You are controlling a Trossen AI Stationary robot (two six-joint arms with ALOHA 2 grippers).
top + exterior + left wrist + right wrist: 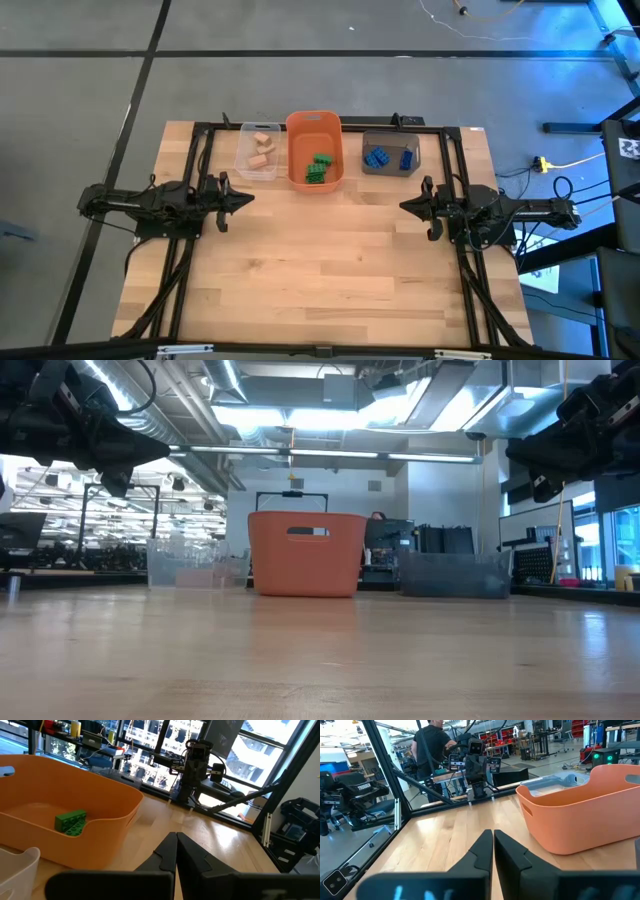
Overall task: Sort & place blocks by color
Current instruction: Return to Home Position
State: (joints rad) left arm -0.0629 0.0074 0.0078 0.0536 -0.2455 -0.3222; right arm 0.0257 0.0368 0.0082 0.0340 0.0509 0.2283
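Pale tan blocks (263, 146) lie in the clear bin (245, 152) at the far left. Green blocks (319, 168) lie in the orange bin (314, 124) in the middle; one shows in the left wrist view (70, 821). Blue blocks (390, 158) lie in the grey-brown bin (390, 139) on the right. My left gripper (250, 197) hovers shut and empty above the table's left side, near the clear bin. My right gripper (403, 206) hovers shut and empty above the right side, near the grey-brown bin. Their fingertips show closed in the wrist views (176, 836) (492, 833).
The three bins stand in a row along the table's far edge. A dark metal frame (330, 127) runs around the table's far edge and sides. The wooden table top (320, 260) stretches toward the near edge. A person (431, 745) stands in the room beyond the table.
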